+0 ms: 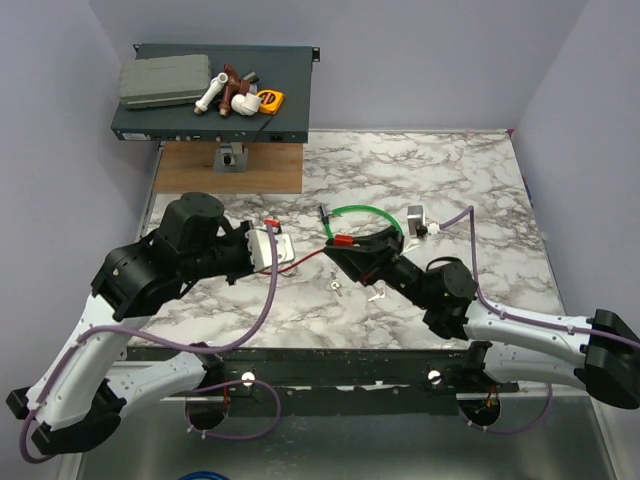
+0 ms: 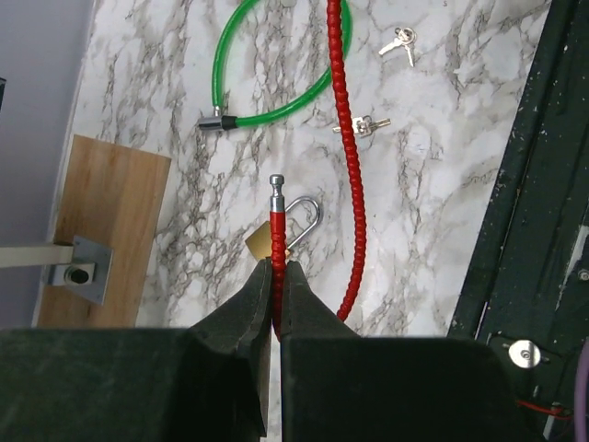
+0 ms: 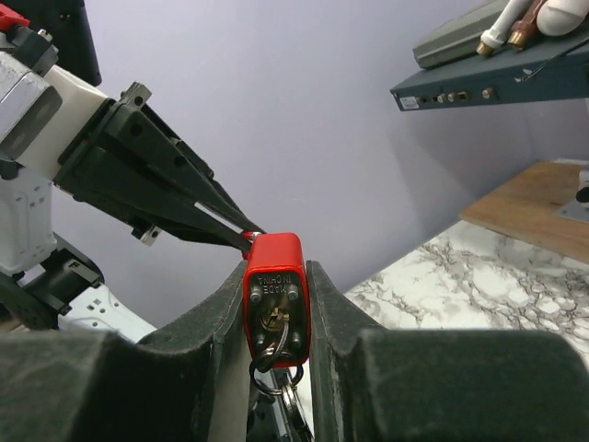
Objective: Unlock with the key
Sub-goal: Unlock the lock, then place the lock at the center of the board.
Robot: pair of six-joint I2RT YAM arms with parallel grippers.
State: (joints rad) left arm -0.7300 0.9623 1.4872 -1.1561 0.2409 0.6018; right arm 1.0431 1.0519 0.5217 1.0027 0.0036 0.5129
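The left gripper [image 2: 276, 267] is pinched shut on the end of a red cable [image 2: 354, 184], just below the cable's silver tip. In the right wrist view, these fingers reach in from the left to a spot just behind the top of the red lock [image 3: 273, 267].

The right gripper [image 3: 274, 269] is closed most of the way and squeezes the red lock between its two fingers. The key [image 3: 273, 322] is stuck in the round brass hole on the front of the red lock. It is tiny and grey, and only its end shows. A thin ring [image 3: 267, 361] hangs from it. Something more hangs lower down, but it is too hidden to tell what.

Only the right wrist view shows the key in the red lock. From above, the red lock is just a small red spot. Only the left wrist view shows the brass padlock [image 2: 262, 242] clearly. It lies on the marble table [image 1: 450, 180], right under the cable tip.

There is one red cable, one green cable [image 2: 218, 64], one red lock and one brass padlock. Two little bunches of keys [image 2: 398, 41] [image 2: 363, 124] lie on the table, close in front of the red lock.
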